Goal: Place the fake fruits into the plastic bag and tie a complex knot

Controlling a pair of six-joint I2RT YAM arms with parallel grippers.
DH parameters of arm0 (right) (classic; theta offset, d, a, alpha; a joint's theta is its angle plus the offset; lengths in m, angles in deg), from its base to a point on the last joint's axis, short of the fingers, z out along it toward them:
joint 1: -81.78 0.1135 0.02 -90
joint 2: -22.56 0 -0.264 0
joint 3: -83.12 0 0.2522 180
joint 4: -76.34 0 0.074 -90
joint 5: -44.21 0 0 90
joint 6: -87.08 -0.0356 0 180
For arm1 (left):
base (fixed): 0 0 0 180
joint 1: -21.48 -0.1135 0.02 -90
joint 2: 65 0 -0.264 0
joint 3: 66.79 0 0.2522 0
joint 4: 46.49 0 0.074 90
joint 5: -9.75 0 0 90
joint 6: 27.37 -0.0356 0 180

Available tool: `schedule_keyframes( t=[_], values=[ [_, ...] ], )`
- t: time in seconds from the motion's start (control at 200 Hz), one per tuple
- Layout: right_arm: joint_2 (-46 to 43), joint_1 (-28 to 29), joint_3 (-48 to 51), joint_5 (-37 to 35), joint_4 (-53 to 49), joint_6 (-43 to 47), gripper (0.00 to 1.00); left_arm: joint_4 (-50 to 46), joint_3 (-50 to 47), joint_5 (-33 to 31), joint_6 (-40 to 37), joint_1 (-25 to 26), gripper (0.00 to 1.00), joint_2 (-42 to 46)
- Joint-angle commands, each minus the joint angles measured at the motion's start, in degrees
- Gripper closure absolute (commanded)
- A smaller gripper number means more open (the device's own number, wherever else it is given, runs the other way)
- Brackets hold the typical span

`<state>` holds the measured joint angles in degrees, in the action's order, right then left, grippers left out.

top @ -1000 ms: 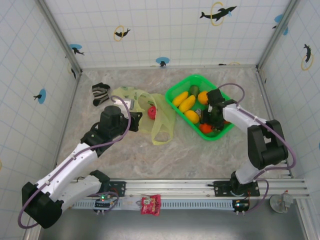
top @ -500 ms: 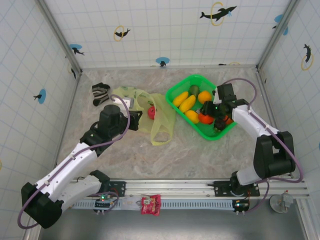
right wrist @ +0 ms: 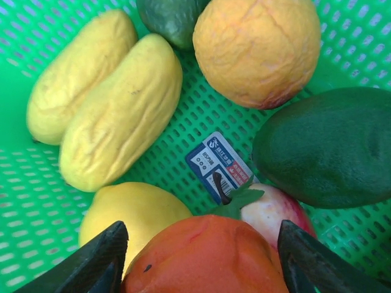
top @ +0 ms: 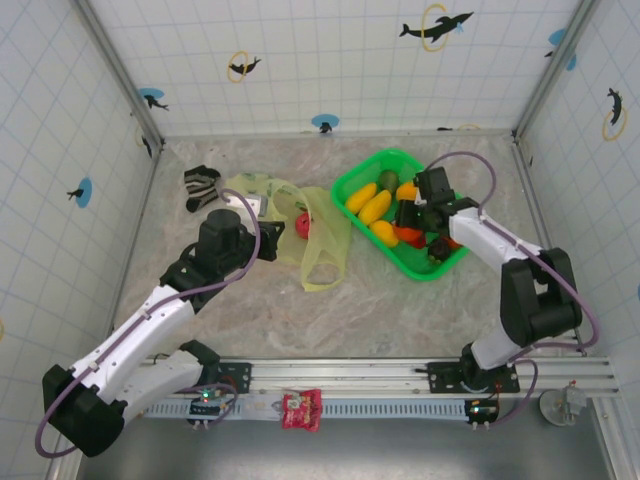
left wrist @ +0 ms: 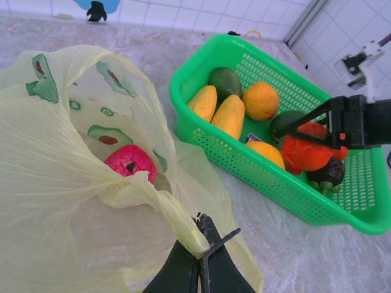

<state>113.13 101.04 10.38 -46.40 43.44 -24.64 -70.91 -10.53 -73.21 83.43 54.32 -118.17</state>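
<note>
The left gripper (left wrist: 200, 235) clenched the rim of the plastic bag (left wrist: 61, 152); the right gripper (right wrist: 198, 244) straddled an orange-red fruit (left wrist: 305, 149) — whether it was gripped, I could not tell. Loosely held, it could fall short of the bag.

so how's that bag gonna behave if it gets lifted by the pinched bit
Probably floppy: the plastic bag is thin and crinkled, draping from the fold the left gripper pinches. Likely very light, since its film is thin enough to see through. The pink fruit inside could well slide to the lowest point.
</note>
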Motion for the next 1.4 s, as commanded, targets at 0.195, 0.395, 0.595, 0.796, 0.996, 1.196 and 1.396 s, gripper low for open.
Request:
schedule_keyframes(
  t=[0.195, 0.395, 0.595, 0.796, 0.996, 1.196, 1.396],
  values=[
    [4.7, 0.7, -3.9, 5.0, -2.0, 2.6, 0.08, -0.3, 1.4, 0.5, -1.1, 0.0, 1.0, -0.1],
    [1.2, 0.7, -3.9, 2.9, -6.1, 3.2, 0.1, -0.7, 1.3, 0.1, -1.4, 0.1, 1.0, 0.3],
    [-3.0, 0.5, -3.0, 1.5, -16.0, 0.5, 0.17, -1.3, 1.2, 0.0, -2.0, 0.1, 1.0, 0.2],
    [-2.8, 1.0, -2.1, 1.3, -25.3, -2.6, 0.2, -1.1, 1.2, 0.1, -2.0, 0.1, 1.0, -0.2],
    [-1.7, 3.2, 0.9, -1.1, -26.2, -5.1, 0.19, -0.4, 0.9, 0.0, -1.8, 0.1, 1.0, -0.6],
    [2.3, 3.9, 1.0, -2.7, -25.4, -6.0, 0.17, -0.3, 1.3, 0.2, -1.7, 0.0, 1.0, -0.7],
    [5.1, 3.9, 0.4, -1.7, -23.6, -6.7, 0.25, -1.0, 1.3, -0.6, -2.0, 0.1, 1.0, -0.4]
  ],
)
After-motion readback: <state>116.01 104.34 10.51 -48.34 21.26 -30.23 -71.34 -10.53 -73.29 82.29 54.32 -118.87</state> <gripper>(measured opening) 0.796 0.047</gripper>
